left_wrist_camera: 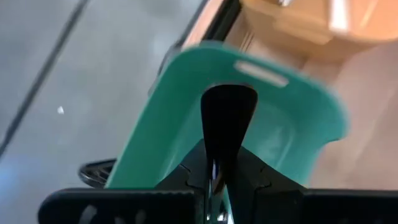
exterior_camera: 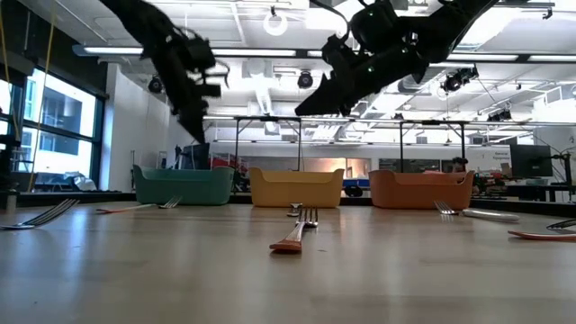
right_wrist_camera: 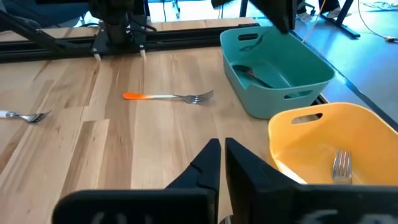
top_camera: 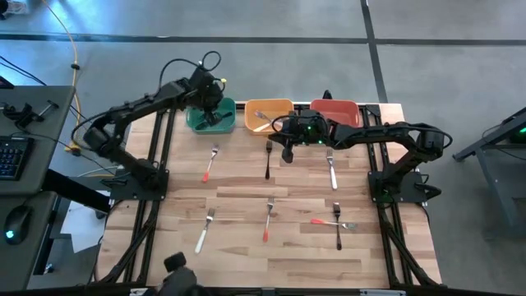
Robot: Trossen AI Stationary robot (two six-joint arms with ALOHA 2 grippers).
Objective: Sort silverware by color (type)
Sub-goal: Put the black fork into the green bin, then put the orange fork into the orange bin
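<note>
**A:** While a bunch of forks (top_camera: 331,171) lie loose on the table (top_camera: 246,197), which step is this?

**B:** Looks like a drop-off. The left gripper (top_camera: 209,100) hangs over the green bin (top_camera: 197,122), which already has a fork in it. It's most likely carrying a fork.

**A:** And the right?

**B:** The right gripper (top_camera: 288,146) is pinched narrow and empty, just beside the black fork (top_camera: 268,159). I reckon it needs to open wide and drop onto that handle.
</note>
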